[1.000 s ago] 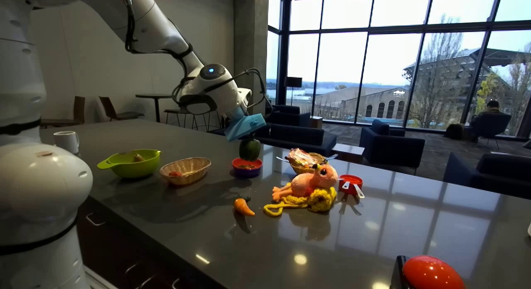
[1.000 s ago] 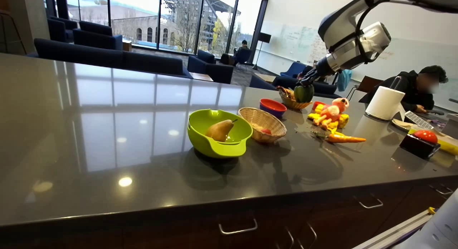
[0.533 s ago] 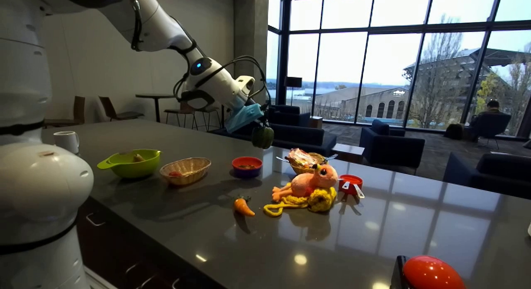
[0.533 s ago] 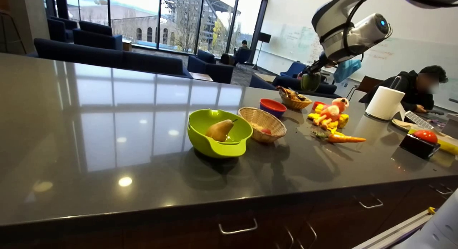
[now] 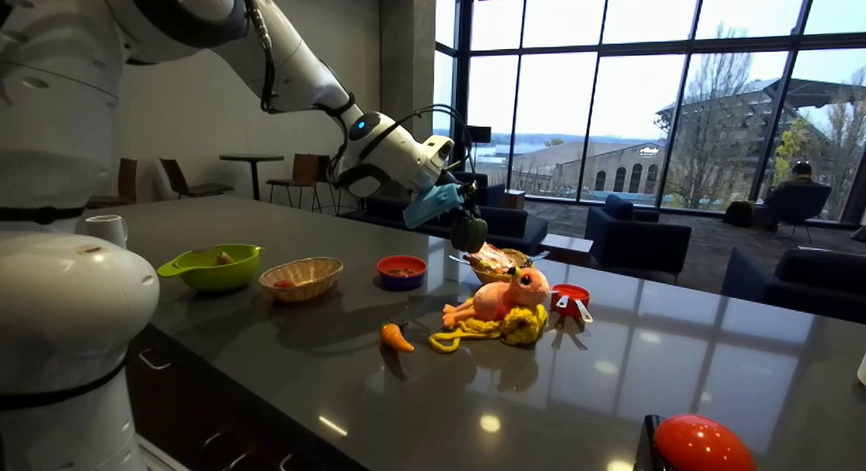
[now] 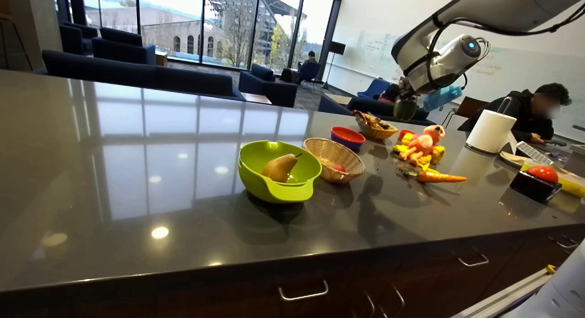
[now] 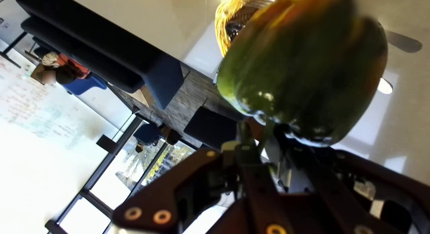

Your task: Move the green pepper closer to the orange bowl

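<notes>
Black and pinched narrow, the gripper (image 7: 263, 140) holds the green pepper (image 7: 302, 76) by its stem, up in the air near a small wicker basket (image 6: 381, 134) whose contents I can't make out. Close by, a pinkish plush toy (image 5: 497, 300) sits on a yellow knitted piece (image 5: 524, 326). Farther out on the grey counter (image 6: 123, 245) lies an orange carrot (image 6: 438, 176); well apart stands a lime-green bowl (image 6: 279, 193) with a pear (image 6: 279, 168) inside.
</notes>
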`<state>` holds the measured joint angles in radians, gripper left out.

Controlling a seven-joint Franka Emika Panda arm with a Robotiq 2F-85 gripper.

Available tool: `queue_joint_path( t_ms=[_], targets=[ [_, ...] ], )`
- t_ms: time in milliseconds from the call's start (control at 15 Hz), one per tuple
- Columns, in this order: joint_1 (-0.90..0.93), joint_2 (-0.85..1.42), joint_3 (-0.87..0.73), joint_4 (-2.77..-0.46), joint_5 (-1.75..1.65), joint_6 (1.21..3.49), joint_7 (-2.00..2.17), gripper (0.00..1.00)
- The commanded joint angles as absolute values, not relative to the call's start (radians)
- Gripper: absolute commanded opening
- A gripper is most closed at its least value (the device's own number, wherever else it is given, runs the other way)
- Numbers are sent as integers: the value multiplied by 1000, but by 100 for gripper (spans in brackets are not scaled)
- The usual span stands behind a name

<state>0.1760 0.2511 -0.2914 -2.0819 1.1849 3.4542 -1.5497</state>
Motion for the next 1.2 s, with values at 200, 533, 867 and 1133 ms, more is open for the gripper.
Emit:
queue_joint_path(
  t_ms=[200, 533, 867, 1133],
  targets=[
    [357, 352, -391, -2110, 1178, 3469, -1381, 4],
    [517, 396, -498, -2125, 1164, 3455, -1286, 4],
    [659, 463, -640, -2123, 1144, 3457, -1211, 4],
    [720, 522, -712, -2139, 1126, 3458, -1140, 4]
  ],
)
